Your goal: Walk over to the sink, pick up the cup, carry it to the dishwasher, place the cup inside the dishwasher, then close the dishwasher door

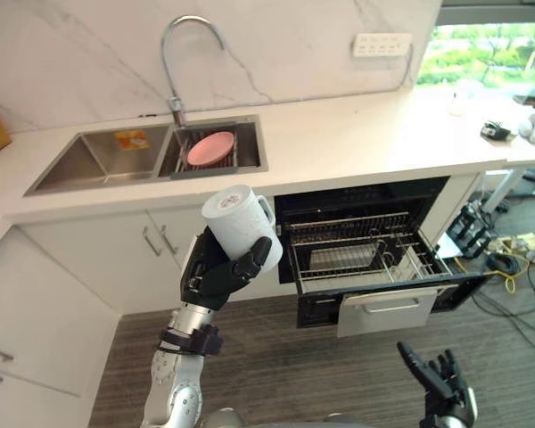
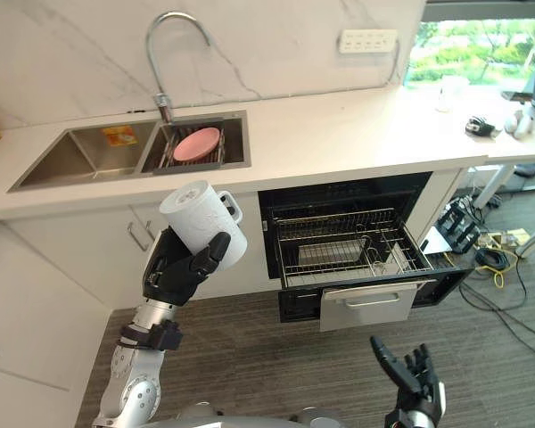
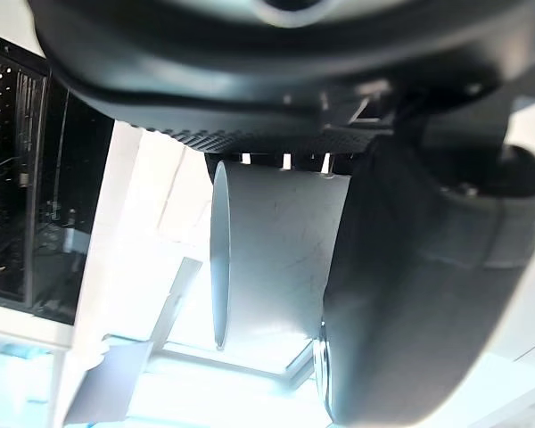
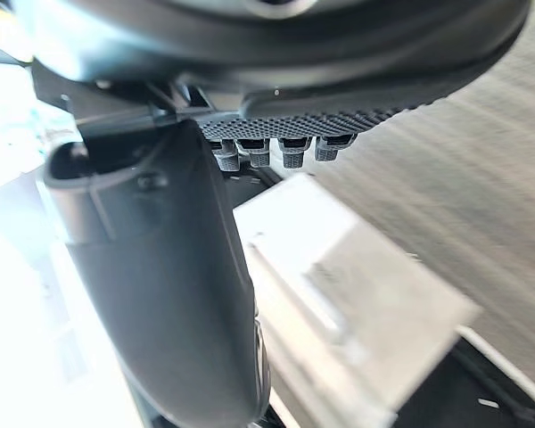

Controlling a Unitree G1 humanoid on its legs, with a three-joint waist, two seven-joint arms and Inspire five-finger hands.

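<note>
A white cup (image 1: 241,221) with a handle is held up in front of the lower cabinets, tilted, with my left hand (image 1: 216,275) shut round its lower part. In the left wrist view the cup (image 3: 276,259) shows between thumb and fingers. To its right the dishwasher (image 1: 374,250) stands open, its wire rack (image 1: 361,252) pulled out and its door (image 1: 388,308) folded down. My right hand (image 1: 439,379) hangs low over the floor below the door, fingers spread and open. The sink (image 1: 152,156) lies behind on the counter.
A pink plate (image 1: 210,148) rests on a rack in the sink's right basin under the curved tap (image 1: 185,53). The white counter (image 1: 366,138) carries small items at the far right. Cables and gear lie on the wood floor at the right.
</note>
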